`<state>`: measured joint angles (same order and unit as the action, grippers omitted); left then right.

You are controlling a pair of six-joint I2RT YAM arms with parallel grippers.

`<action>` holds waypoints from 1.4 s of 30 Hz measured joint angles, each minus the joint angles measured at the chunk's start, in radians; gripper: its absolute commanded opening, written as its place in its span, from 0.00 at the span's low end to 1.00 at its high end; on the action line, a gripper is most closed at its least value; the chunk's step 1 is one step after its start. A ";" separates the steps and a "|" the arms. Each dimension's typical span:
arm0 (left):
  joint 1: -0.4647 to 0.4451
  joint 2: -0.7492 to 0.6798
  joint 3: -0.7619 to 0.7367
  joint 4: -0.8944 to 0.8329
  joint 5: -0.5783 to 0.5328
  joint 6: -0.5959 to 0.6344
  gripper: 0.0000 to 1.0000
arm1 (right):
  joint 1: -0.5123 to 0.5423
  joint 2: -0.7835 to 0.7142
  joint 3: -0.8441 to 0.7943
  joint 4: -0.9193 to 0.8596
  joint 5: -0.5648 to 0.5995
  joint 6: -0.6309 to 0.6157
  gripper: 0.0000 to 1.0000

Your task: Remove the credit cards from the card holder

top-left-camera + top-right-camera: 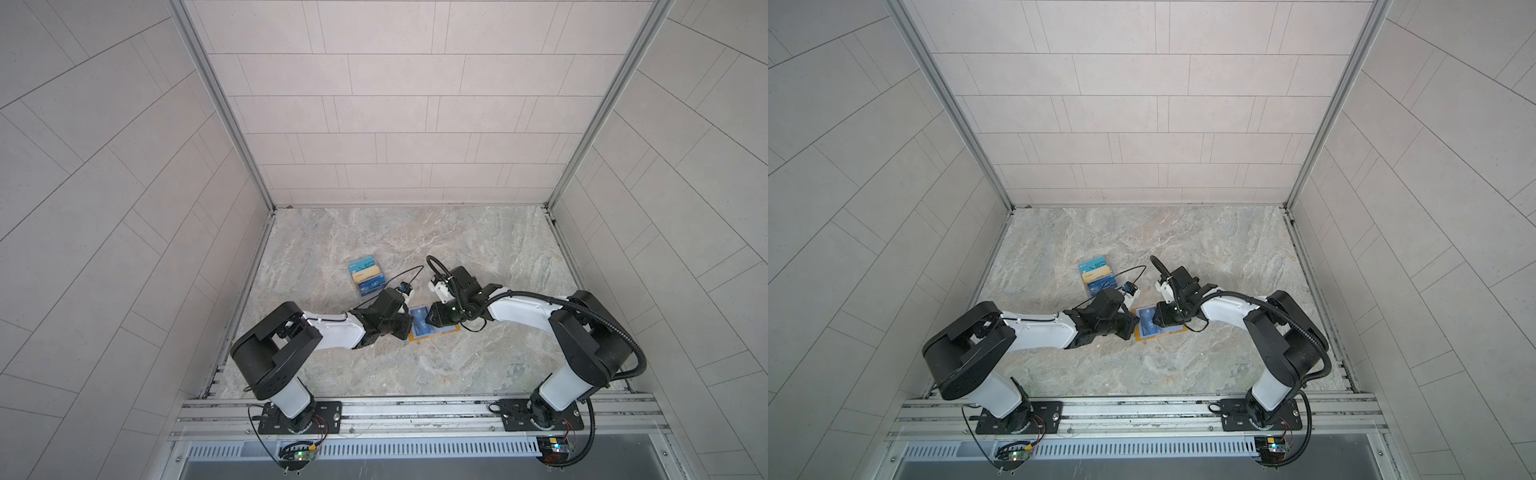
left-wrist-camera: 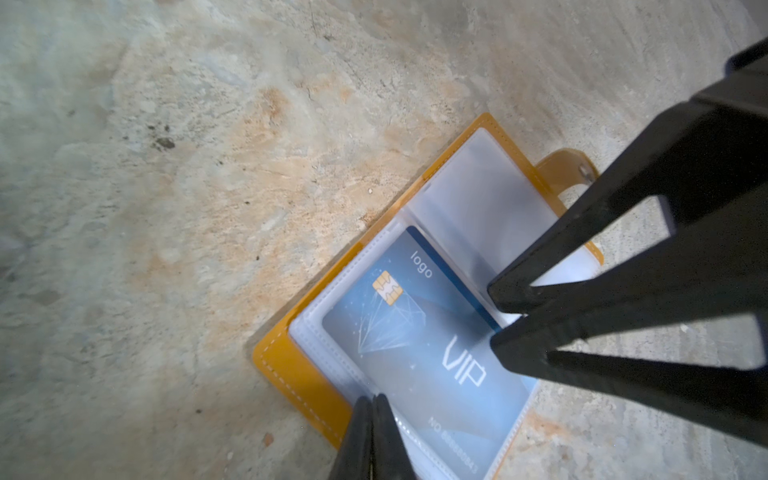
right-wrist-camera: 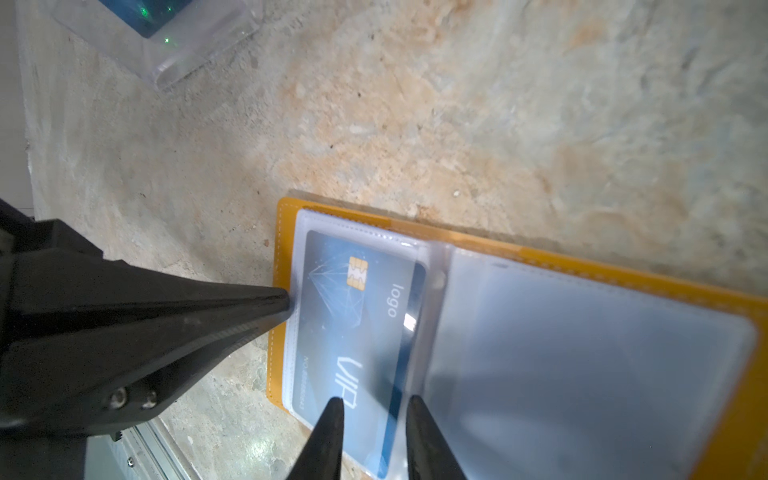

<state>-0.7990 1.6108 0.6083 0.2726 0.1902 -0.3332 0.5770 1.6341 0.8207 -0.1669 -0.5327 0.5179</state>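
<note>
On the marbled tabletop (image 1: 415,249), the left gripper (image 2: 372,401), clenched shut, is pinning the open card holder (image 3: 623,270) at its outer edge. The right gripper (image 3: 376,405), jaws apart, is straddling the blue card (image 3: 365,316) lying in its sleeve (image 3: 582,353). Extraction is starting; the next move is likely pinching the card and sliding it spineward.

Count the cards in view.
4. A blue VIP card in the open card holder's sleeve; a teal card, gold card and another blue card on the clear stand. More may be hidden.

mustard card holder (image 2: 291,374), blue card (image 2: 415,365), marbled table (image 2: 187,166)
</note>
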 measured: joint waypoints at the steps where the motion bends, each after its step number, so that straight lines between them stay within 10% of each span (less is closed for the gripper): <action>1: 0.000 0.000 -0.001 0.000 0.000 0.000 0.08 | -0.002 0.005 0.000 0.006 -0.007 0.003 0.28; 42: 0.000 0.001 -0.017 0.015 0.003 -0.011 0.08 | -0.075 0.029 -0.051 0.179 -0.244 0.124 0.26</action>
<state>-0.7990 1.6115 0.5915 0.2878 0.1936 -0.3447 0.5022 1.6634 0.7696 0.0120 -0.7765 0.6418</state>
